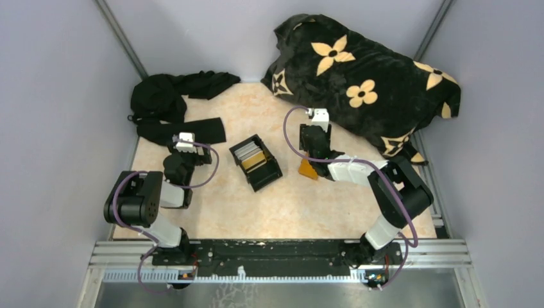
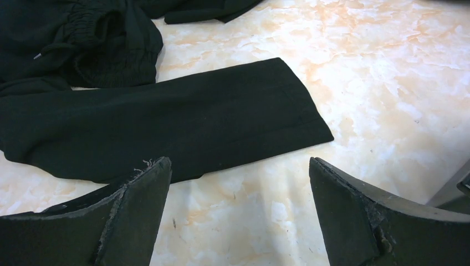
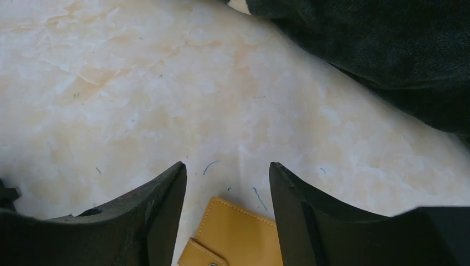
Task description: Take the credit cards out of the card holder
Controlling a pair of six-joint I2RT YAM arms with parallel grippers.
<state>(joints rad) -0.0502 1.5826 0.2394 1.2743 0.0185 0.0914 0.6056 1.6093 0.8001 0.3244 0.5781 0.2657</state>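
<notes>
The orange card holder (image 1: 308, 169) lies flat on the marble table, just right of the black box. In the right wrist view it (image 3: 238, 235) lies low between my fingers, snap tab toward me. My right gripper (image 3: 227, 169) is open and empty above it; it also shows in the top view (image 1: 314, 149). Silvery grey cards (image 1: 244, 152) lie in the open black box (image 1: 264, 176), beside a tan piece (image 1: 253, 161). My left gripper (image 2: 238, 163) is open and empty over bare table, short of a black cloth strip (image 2: 183, 119).
A flowered black blanket (image 1: 365, 80) fills the back right, close to my right gripper. A heap of black clothing (image 1: 167, 96) lies at the back left. Grey walls enclose the table on three sides.
</notes>
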